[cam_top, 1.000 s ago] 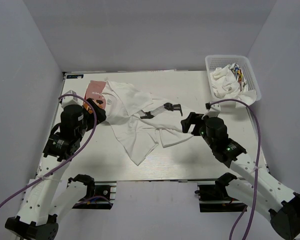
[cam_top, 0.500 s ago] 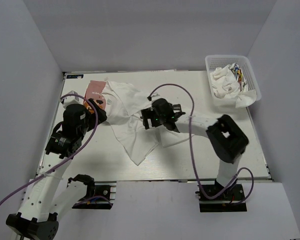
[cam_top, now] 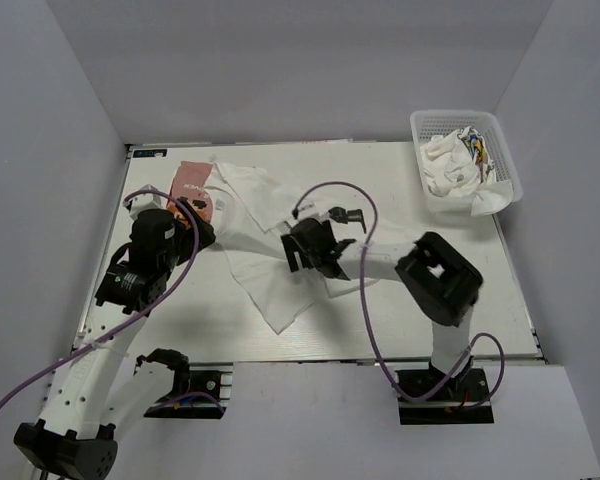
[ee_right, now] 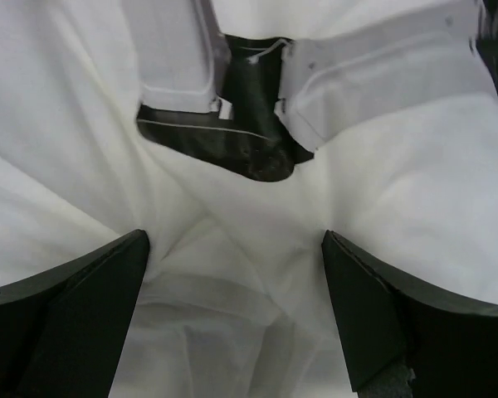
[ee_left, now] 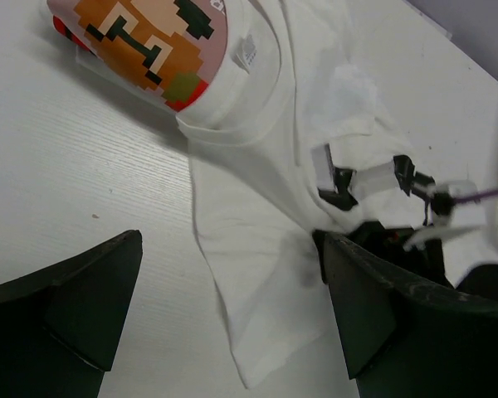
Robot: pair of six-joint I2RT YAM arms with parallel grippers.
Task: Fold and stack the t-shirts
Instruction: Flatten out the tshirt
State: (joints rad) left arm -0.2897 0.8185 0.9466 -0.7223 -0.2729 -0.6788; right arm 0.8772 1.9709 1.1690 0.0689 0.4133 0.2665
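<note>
White t-shirt (cam_top: 265,280) lies crumpled on the worktop (cam_top: 210,315). Its long axis runs slantwise from collar to near hem. Pink t-shirt (cam_top: 188,178) is tucked partly under that collar. Right gripper (cam_top: 302,250), jaws apart, hangs low over the white t-shirt's middle, so it is the nearer arm. Left gripper (cam_top: 187,215), jaws apart, sits just off the collar edge.

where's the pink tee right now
In the top view the pink tee lies near the far left corner of the table, its right edge overlapped by the collar of the white tee.
</note>
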